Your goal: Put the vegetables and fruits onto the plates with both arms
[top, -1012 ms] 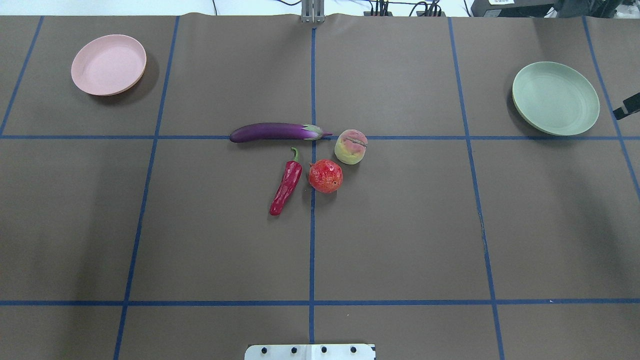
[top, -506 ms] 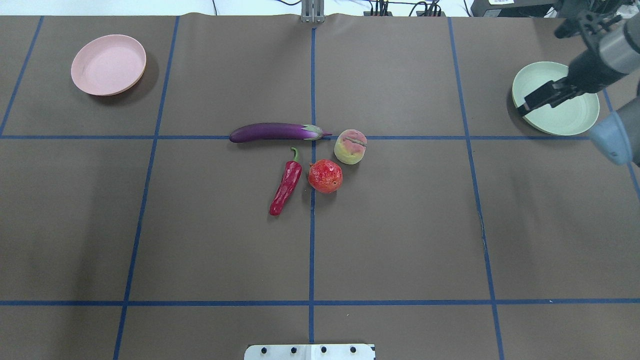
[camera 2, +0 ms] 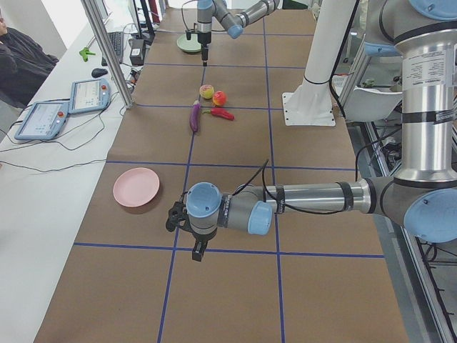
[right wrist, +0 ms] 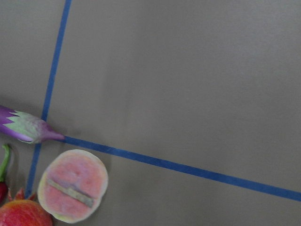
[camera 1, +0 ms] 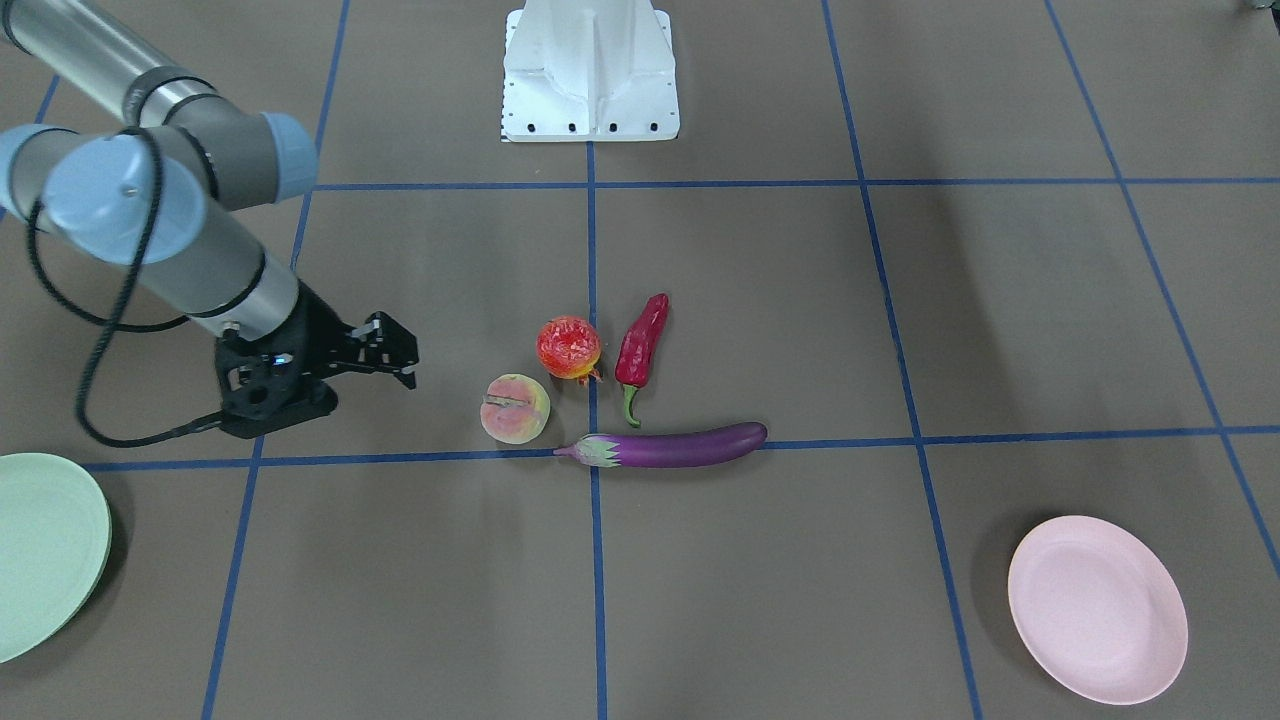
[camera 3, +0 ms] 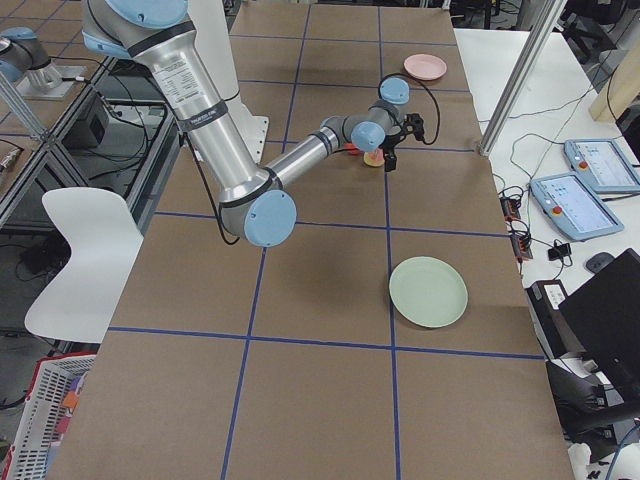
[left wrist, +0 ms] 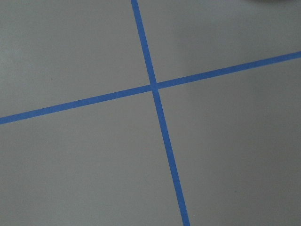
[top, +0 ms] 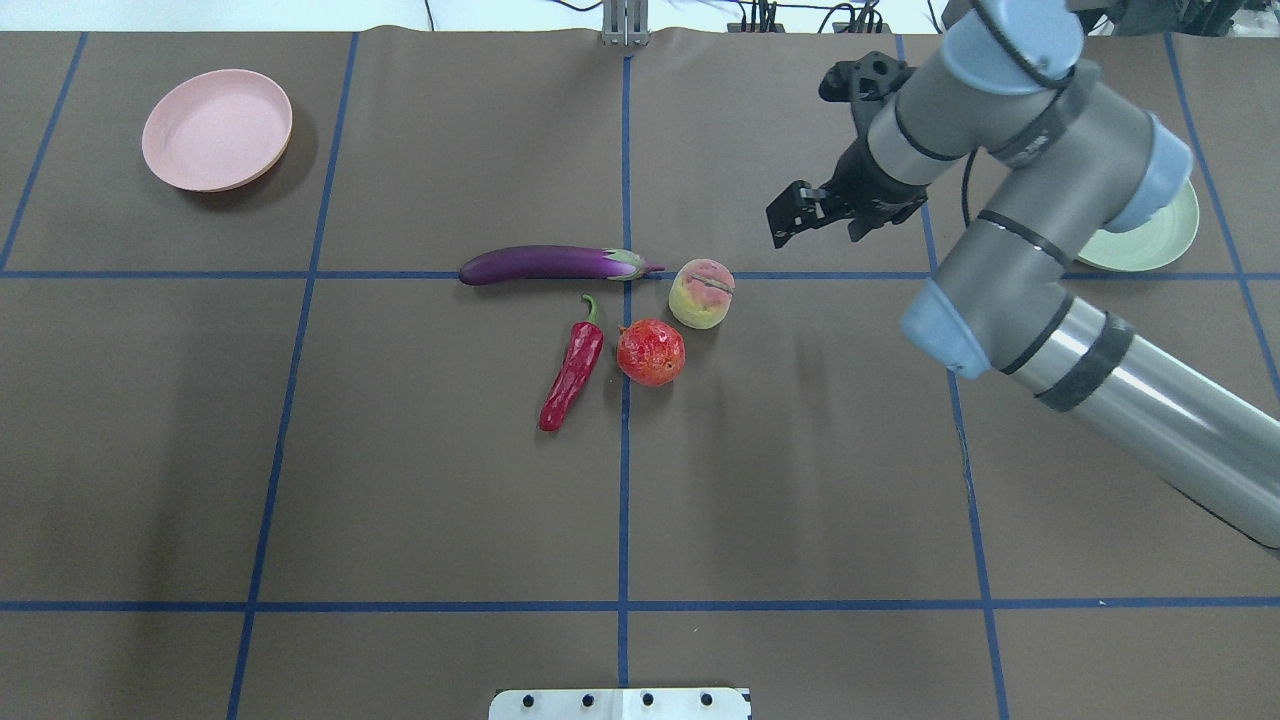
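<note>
Right now all four pcs of produce sit bunched at the centre of the brown table [top: 400, 500], none on a plate. Eggplant [top: 550, 265] lies along a blue tape line [top: 300, 274], cap twd the peach [top: 702, 293], which is just beside its stem end. Pomegranate-like fruit [top: 651, 352] is right by the peach on the robot's side, w/ the chili [top: 572, 375] next to it, green stem pointing at the eggplant. Pink plate [top: 217, 130] is at the far left corner and the green plate [camera 3: 428, 291] at the far right, both bare and well apart from the produce. Right gripper [top: 818, 230] hangs above the table near the peach, on its far-right side, not touching; fingers spread, nothing between them. Its wrist cam has the peach, eggplant cap and a bit of the red fruit at lower left. Left gripper [camera 2: 198, 251] is low over a tape crossing near the pink plate; can't tell if it's spread or closed.
</note>
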`<action>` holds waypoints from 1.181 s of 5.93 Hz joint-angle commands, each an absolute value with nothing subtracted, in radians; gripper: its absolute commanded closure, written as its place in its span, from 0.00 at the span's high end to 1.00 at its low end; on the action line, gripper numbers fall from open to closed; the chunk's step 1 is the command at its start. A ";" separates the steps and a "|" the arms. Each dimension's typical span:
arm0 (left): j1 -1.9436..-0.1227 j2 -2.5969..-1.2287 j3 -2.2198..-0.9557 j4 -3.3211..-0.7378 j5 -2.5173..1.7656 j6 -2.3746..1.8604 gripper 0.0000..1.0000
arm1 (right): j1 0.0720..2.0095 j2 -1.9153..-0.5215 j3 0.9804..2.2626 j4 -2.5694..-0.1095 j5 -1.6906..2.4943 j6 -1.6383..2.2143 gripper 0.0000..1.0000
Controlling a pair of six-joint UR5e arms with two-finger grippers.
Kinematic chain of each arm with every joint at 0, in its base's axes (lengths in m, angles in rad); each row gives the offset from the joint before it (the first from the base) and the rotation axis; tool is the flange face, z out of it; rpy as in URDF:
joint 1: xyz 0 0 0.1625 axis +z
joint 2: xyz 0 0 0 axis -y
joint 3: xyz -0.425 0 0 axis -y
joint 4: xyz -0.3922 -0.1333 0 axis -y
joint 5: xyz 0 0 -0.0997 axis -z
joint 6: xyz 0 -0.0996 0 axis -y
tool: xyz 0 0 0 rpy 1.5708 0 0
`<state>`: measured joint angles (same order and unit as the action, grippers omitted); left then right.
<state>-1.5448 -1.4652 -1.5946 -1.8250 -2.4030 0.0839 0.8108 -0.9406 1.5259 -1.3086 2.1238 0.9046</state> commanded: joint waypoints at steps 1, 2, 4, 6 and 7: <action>-1.545 -1.465 -1.594 -1.825 -2.404 0.083 1.00 | 0.718 -0.795 1.389 -1.312 2.005 0.997 0.90; -1.545 -1.466 -1.594 -1.827 -2.404 0.083 1.00 | 0.691 -0.793 1.385 -1.318 1.958 0.999 0.98; -1.545 -1.466 -1.594 -1.827 -2.404 0.083 1.00 | 0.661 -0.782 1.381 -1.389 1.919 1.000 0.98; -1.545 -1.466 -1.594 -1.827 -2.404 0.083 1.00 | 0.632 -0.787 1.371 -1.413 1.847 0.997 0.98; -1.545 -1.465 -1.594 -1.827 -2.404 0.083 1.00 | 0.626 -0.787 1.362 -1.411 1.842 0.997 0.98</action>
<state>-1.5447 -1.4661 -1.5938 -1.8270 -2.4038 0.0828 0.6352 -0.7862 1.3706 -1.4078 1.8588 0.9976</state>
